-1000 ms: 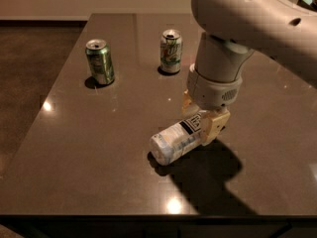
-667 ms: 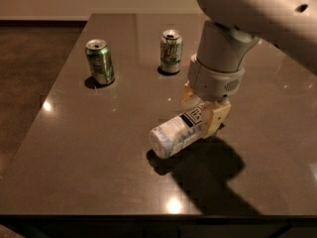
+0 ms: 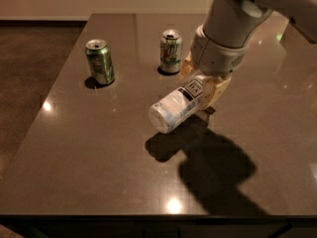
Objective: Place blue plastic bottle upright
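One dark table (image 3: 99,157) carries everything. The gripper (image 3: 200,87) hangs above it, fingers (image 3: 216,90) clamped on the blue plastic bottle (image 3: 176,108), which juts out tilted, apparently clear of the surface. A green can (image 3: 100,62) and a white-and-green can (image 3: 171,51) stand beyond the fingers. Judged step: reorienting. Next: rotate the bottle upright, lower, release.

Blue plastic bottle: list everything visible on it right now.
The blue plastic bottle is clear plastic with a pale blue-white label and a dark navy panel. It is tilted, wide end pointing down-left toward the camera, other end hidden in the gripper, which is shut on its upper part. It appears clear of the table, shadow beneath.
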`<state>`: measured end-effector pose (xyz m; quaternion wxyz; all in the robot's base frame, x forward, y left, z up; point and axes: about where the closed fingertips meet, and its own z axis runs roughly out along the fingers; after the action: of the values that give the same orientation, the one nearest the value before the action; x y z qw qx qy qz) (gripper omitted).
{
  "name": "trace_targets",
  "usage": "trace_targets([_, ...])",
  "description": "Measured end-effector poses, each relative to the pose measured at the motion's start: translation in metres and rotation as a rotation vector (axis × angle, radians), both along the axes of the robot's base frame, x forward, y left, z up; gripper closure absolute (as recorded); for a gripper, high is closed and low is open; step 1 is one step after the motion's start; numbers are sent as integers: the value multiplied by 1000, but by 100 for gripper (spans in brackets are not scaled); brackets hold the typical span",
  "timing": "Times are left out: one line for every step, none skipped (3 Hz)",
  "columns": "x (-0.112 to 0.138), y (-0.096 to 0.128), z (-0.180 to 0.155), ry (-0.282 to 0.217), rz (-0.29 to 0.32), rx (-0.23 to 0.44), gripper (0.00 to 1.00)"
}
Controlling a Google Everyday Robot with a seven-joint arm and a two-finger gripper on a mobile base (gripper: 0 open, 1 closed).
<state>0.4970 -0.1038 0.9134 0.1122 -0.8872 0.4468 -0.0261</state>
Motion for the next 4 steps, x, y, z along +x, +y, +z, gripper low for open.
trace_targets([20,0,17,-126,110,77,100])
trace_targets([36,1,33,-279,218,137,100])
trace_targets([45,5,50,-455,334,154,100])
trace_targets([48,9,63,-575,431,148,100])
